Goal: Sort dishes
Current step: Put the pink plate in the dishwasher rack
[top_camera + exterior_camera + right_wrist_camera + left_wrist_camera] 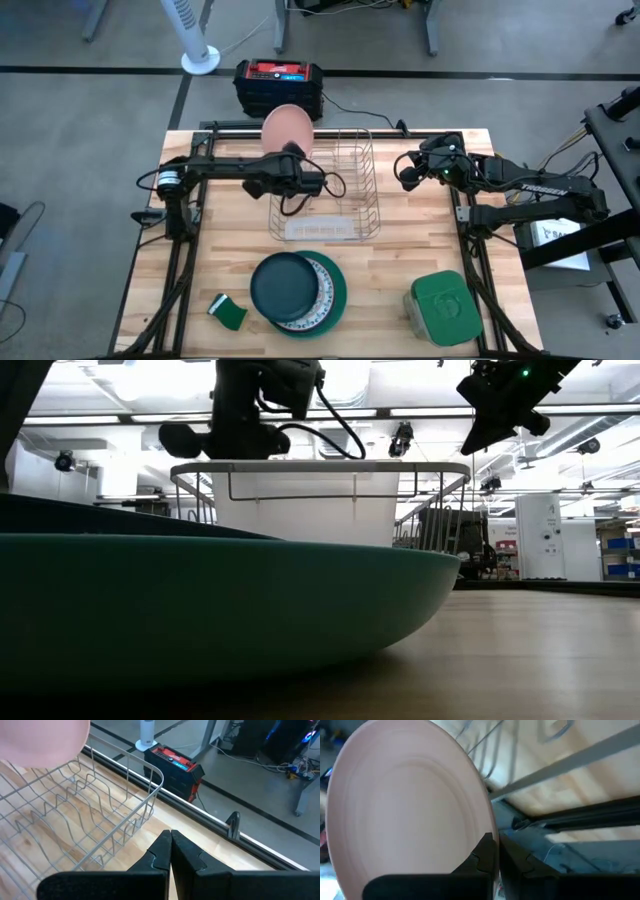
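Bright teal-green plate [200, 600], nearest the low camera, bottom of a three-plate stack at the table's front edge; patterned white plate [322, 290] above it, dark teal plate [283, 283] on top. Salmon-pink plate [288, 127]: clamped by its rim in the left gripper [292, 152], held upright over the far end of the wire dish rack [325, 190]. Rack slots appear empty. Step judged: racking the first plate; next calls for lowering it between the wires. Right gripper [410, 172]: closed, empty, idle beside the rack.
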Available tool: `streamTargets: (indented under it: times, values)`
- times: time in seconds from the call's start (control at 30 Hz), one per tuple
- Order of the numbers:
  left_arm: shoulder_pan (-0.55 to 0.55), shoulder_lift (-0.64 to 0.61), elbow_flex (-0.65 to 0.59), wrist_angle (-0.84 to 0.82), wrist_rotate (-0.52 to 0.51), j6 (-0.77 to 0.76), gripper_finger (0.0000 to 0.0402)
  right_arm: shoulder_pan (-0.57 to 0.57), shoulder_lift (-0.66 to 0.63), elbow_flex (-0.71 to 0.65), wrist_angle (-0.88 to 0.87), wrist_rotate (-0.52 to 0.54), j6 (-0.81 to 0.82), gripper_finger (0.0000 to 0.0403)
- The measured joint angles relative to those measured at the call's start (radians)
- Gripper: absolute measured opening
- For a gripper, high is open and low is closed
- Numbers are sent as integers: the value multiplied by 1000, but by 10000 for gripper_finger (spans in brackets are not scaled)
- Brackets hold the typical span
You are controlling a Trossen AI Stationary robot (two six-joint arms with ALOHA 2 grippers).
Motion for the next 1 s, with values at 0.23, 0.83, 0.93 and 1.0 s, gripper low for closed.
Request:
streamTargets:
  times: [0.23,0.83,0.93,1.0]
  values:
    - [0,0,0,0,38,-21,0,0,0,0,0,0,-2,0]
    - [-2,1,-4,0,180,37,0,0,0,0,0,0,-1,0]
    - [-2,1,-4,4,231,42,0,0,0,0,0,0,0,0]
    - [-2,1,-4,9,271,55,0,0,0,0,0,0,0,0]
